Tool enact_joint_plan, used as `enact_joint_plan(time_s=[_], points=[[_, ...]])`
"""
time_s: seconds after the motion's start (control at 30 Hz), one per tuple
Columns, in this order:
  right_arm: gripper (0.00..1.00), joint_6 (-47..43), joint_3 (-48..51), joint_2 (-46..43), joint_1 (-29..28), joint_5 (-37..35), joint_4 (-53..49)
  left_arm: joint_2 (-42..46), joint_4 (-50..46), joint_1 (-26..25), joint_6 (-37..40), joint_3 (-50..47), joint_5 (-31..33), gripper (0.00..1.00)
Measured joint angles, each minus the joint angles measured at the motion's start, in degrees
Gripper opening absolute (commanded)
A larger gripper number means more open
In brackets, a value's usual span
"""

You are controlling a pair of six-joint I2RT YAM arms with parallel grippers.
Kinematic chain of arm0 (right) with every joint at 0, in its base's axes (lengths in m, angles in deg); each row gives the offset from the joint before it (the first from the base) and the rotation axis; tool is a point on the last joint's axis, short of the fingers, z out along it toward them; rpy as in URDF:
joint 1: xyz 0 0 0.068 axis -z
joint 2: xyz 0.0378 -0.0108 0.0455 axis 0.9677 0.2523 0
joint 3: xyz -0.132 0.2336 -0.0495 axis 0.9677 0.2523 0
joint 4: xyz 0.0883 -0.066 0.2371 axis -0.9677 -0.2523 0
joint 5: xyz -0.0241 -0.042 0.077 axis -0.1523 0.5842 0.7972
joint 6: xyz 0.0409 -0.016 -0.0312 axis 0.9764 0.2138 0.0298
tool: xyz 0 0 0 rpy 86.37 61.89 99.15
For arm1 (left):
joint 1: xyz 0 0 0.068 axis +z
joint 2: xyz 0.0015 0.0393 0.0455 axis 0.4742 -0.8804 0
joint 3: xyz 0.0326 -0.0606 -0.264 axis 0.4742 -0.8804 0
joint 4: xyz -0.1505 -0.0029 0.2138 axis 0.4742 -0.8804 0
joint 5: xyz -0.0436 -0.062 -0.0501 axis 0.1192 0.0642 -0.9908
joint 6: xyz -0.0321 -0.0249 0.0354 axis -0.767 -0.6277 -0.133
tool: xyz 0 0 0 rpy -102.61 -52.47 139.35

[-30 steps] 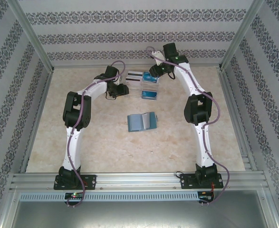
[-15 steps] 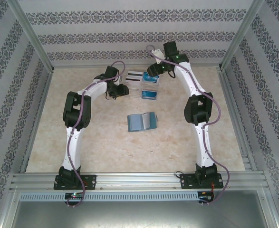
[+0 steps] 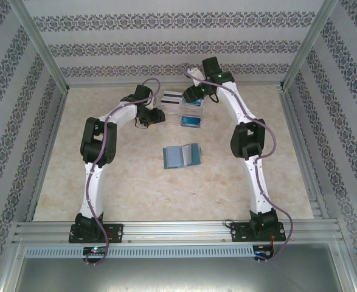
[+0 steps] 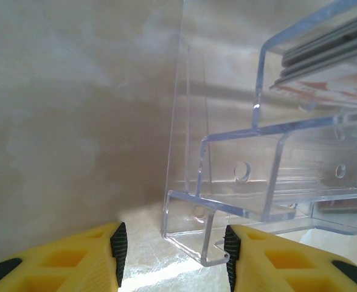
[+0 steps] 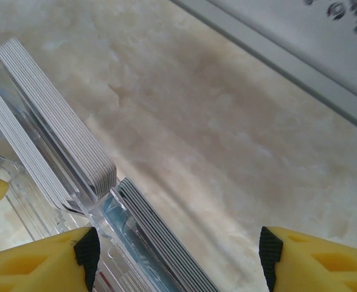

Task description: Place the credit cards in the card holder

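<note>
Clear tray (image 3: 182, 110) sits at the far middle of the worktop (image 3: 135, 182). The cards (image 3: 173, 97) are in the tray: white ones with a black stripe in its far-left compartment, blue ones in its near-right compartment. From the right wrist camera they stand on edge in tight stacks, two pale stacks side by side and a darker stack with blue showing just beside them.

Holder (image 3: 182, 156) lies open and flat on the worktop, on the near side of the tray and apart from it. Its pale inside faces up and a teal flap is on its right side. Neither arm is touching it.

Left tool (image 3: 156, 116) is low at the tray's left edge. From its wrist camera the yellow fingers (image 4: 75, 258) are spread, and a bottom corner of the tray sits in the gap, closer to the right finger. Cannot tell if either pad touches the plastic. It is gripping nothing.

Right tool (image 3: 194, 95) hangs over the tray's far-right part. From its wrist camera the fingers are spread wide, with the card stacks below and between them and bare worktop beyond. No card is held, and it is clear of the stacks as far as I can see.
</note>
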Motion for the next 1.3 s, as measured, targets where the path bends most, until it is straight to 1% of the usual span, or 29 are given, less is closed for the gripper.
enact_joint_plan(time_s=[0.2,0.37,0.53,0.7,1.03,1.3], points=[[0.65,-0.2,-0.9,0.8,-0.3,-0.4,-0.2,0.0,-0.1,0.0,0.0,0.0,0.0,0.48],[0.61,-0.5,-1.9,1.4,-0.3,-2.4,0.0,0.0,-0.4,0.0,0.0,0.0,0.0,0.48],[0.54,-0.9,-2.1,1.6,-0.7,-3.8,0.1,0.0,-0.4,0.0,0.0,0.0,-0.4,0.48],[0.43,-1.0,-2.3,1.6,-0.7,-4.7,0.7,0.0,-0.5,0.0,0.0,0.0,-0.4,0.48],[0.41,-0.9,-2.3,1.6,-0.6,-4.8,1.4,0.0,-0.5,0.0,0.0,0.0,-0.4,0.48],[0.35,0.5,-2.3,1.6,-0.2,-3.7,2.0,0.0,-0.5,0.0,0.0,0.0,-0.4,0.48]])
